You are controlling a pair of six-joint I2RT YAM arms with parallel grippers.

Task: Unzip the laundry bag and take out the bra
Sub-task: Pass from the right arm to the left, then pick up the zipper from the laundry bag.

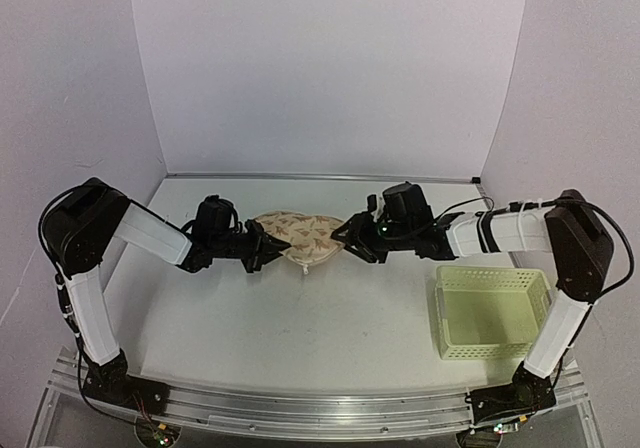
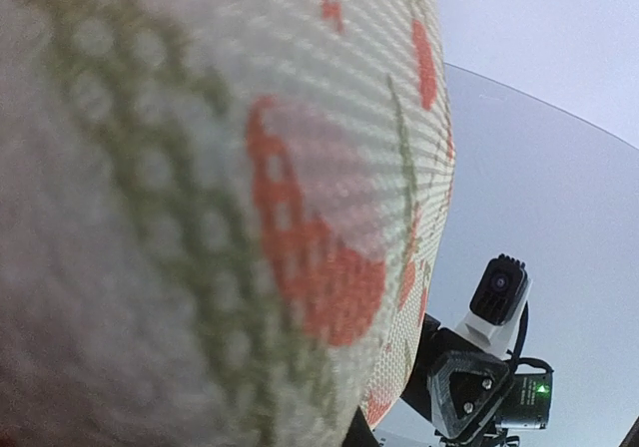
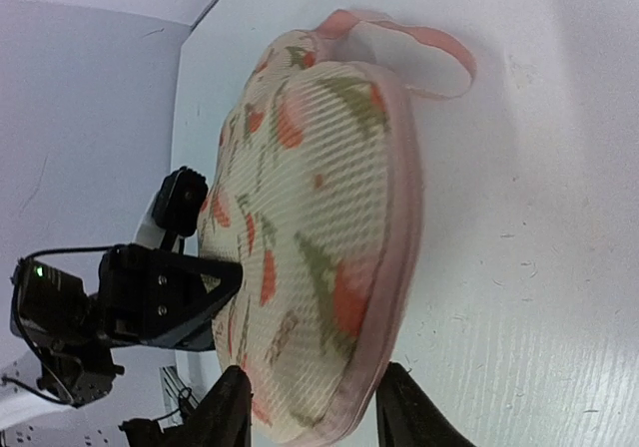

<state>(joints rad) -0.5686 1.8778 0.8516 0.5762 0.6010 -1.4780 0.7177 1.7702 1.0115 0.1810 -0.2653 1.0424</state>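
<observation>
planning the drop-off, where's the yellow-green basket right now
In the top view the basket sits at the right of the table, beside the right arm, nearer than the laundry bag.

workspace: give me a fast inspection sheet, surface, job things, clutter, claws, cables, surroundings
surface: white table, faint scuffs
job's things: laundry bag held up off the table between the claws; bra not seen
clutter: pale lattice basket at front right, looks empty
claws: left claw shut on the bag's left end; right claw open about its right end
cables: black cables looped along both arms
surroundings: plain pale walls on three sides
</observation>
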